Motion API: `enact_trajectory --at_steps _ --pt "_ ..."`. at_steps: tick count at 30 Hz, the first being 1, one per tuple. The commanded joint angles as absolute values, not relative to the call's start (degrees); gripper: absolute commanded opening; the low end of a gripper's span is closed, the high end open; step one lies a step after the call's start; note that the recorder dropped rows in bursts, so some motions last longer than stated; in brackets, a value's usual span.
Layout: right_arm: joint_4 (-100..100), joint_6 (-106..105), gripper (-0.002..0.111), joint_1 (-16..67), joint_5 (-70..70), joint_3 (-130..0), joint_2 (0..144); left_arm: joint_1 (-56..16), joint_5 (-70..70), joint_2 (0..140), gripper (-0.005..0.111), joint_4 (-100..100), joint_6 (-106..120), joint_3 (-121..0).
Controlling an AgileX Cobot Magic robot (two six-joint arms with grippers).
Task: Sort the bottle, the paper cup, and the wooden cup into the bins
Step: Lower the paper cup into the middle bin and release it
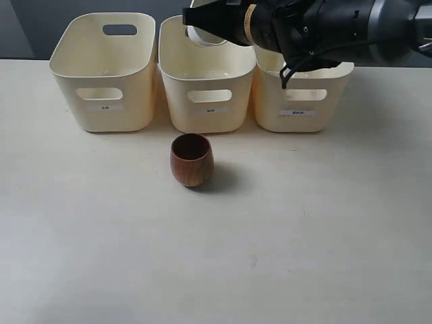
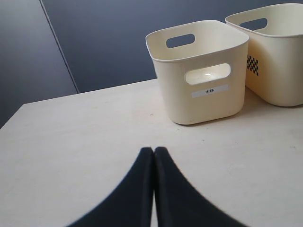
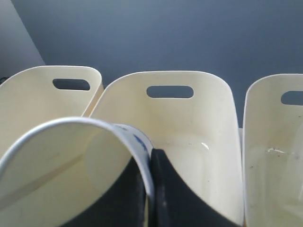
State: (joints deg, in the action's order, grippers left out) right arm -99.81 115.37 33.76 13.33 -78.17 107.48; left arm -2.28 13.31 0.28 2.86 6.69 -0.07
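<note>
Wooden cup (image 1: 192,160): dark reddish-brown, upright with its mouth up, standing on the pale table (image 1: 101,243) near the front of the middle bin (image 1: 209,101) and apart from it; nothing touches it.
Paper cup (image 3: 57,161): white, with a blue mark near its rim, tipped on its side in the air over the middle bin's opening. In the exterior view only part of its rim shows beside the dark arm.
Right gripper (image 3: 150,158): clamped on the paper cup's wall, one finger inside the mouth and the other outside. Its arm reaches across from the right, above the bins.
Left gripper (image 2: 154,152): fingers pressed together, holding nothing, pointing across the table toward the left bin (image 2: 201,71).
Bins: three cream tubs side by side at the back of the table. The right bin (image 1: 300,101) is partly hidden by the arm. Whether anything lies inside them cannot be told.
</note>
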Motion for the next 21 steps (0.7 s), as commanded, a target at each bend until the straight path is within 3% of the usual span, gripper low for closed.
enact_trajectory --at_steps 1,4,7,14,21 --pt "-99.9 115.5 0.0 31.4 11.9 -79.2 109.0 -2.5 13.3 0.0 0.0 2.7 6.6 0.0" --pt "-99.9 115.5 0.001 31.3 12.3 -79.2 109.8 -2.5 13.3 0.0 0.0 2.7 6.6 0.0" --pt "-99.9 115.4 0.009 31.3 12.3 -79.3 110.2 -2.5 13.3 0.0 0.0 2.7 6.6 0.0" --pt "-99.9 115.6 0.059 31.3 10.8 -80.4 111.5 -2.5 13.3 0.0 0.0 2.7 6.6 0.0" --pt "-99.9 115.6 0.062 31.3 10.6 -80.4 111.5 -2.5 13.3 0.0 0.0 2.7 6.6 0.0"
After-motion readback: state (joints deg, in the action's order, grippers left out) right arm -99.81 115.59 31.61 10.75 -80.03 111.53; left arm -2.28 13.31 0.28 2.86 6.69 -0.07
